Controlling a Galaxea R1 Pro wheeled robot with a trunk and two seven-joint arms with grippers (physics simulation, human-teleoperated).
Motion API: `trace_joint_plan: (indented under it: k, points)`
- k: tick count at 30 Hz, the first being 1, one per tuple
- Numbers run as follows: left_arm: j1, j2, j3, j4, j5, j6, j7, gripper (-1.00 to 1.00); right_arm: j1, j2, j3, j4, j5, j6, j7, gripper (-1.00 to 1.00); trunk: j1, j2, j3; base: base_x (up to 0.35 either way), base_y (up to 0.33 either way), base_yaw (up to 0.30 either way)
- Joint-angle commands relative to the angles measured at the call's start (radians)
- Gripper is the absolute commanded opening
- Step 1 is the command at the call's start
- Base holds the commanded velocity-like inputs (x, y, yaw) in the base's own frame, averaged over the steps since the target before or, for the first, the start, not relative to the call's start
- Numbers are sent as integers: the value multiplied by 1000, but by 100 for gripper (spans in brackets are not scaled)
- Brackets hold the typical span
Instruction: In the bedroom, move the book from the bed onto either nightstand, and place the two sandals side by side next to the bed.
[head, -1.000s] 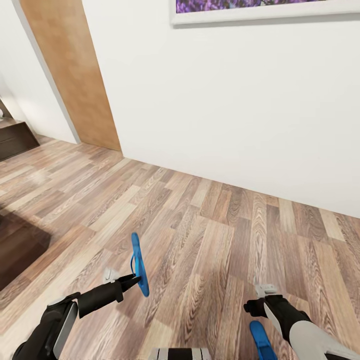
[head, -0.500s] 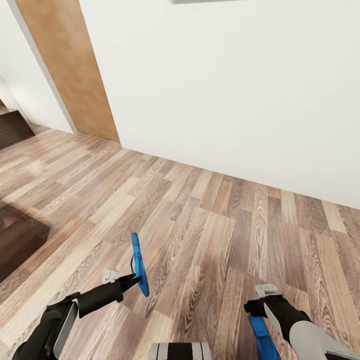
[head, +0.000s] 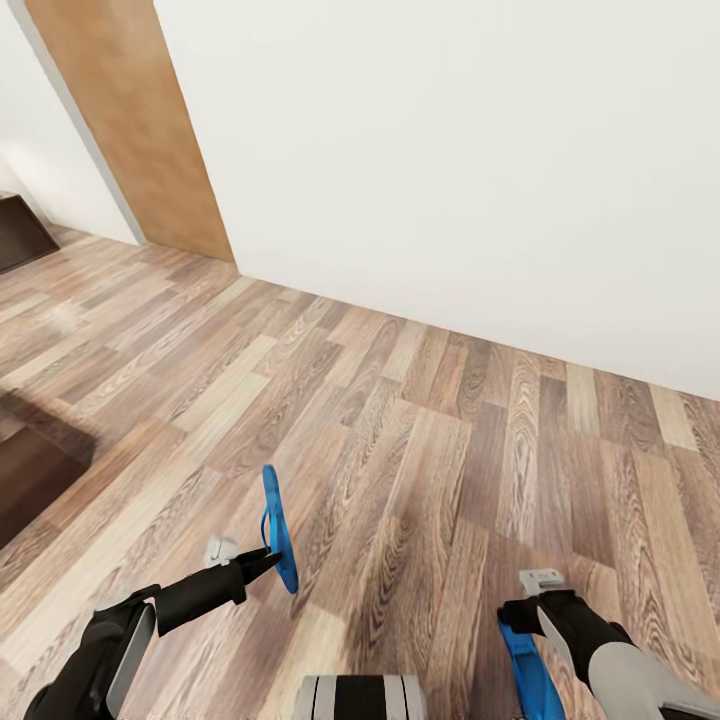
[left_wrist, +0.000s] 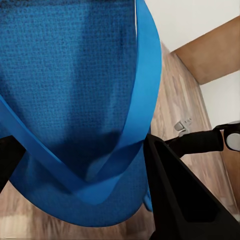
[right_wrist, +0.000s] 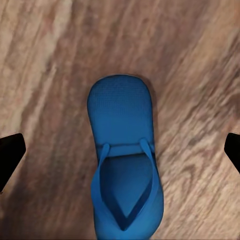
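So this is the sandal part of the job. The left tool (head: 268, 560) is clamped across the width of one bright blue flat flip-flop sandal (head: 277, 528), holding it on edge, up off the brown wood-plank floor (head: 420, 450) near the robot. In the left wrist view the blue textured sole (left_wrist: 70, 75) is right up against the camera, with the thin straps crossing between the dark fingers.

The second bright blue flip-flop (head: 527, 668) lies flat on the floor, near and to the right, straps up. The right tool (head: 522, 610) hangs above it. In the right wrist view that sandal (right_wrist: 125, 155) sits centred between two wide-apart fingertips (right_wrist: 10, 155), so that tool is open and holding nothing.

Ahead there's a plain white wall (head: 450, 150), with a tan wooden door panel (head: 130, 120) at the far left. A dark brown shape sits at the left edge, too cut off to call.

Best guess at the next move: close the right tool on the sandal on the floor and lift it, while the left tool keeps holding its own sandal on edge.
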Motion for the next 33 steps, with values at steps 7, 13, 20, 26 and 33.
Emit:
trace_joint_plan:
  k: [7, 13, 20, 26, 33]
  points:
    - [0, 0, 0, 0, 4, 8, -4, -100, -1, 0, -7, -2, 11, 5, 7, 100, 3, -2, -28, 0, 0, 0]
    - [0, 0, 0, 0, 4, 8, -4, -100, 0, 0, -7, -2, 11, 5, 7, 100, 6, -3, -51, 0, 0, 0]
    - [0, -1, -1, 1, 5, 9, -4, -100, 0, 0, -6, -3, 10, 5, 7, 100, 9, -5, -78, 0, 0, 0]
    - [0, 0, 4, 2, 13, 12, -7, -100, 0, 0, -7, -4, 10, 5, 7, 100, 11, -6, -101, 0, 0, 0]
    - [0, 0, 3, 0, 16, 23, -8, -100, 0, 0, -6, -4, 11, 5, 7, 100, 15, -8, -128, 0, 0, 0]
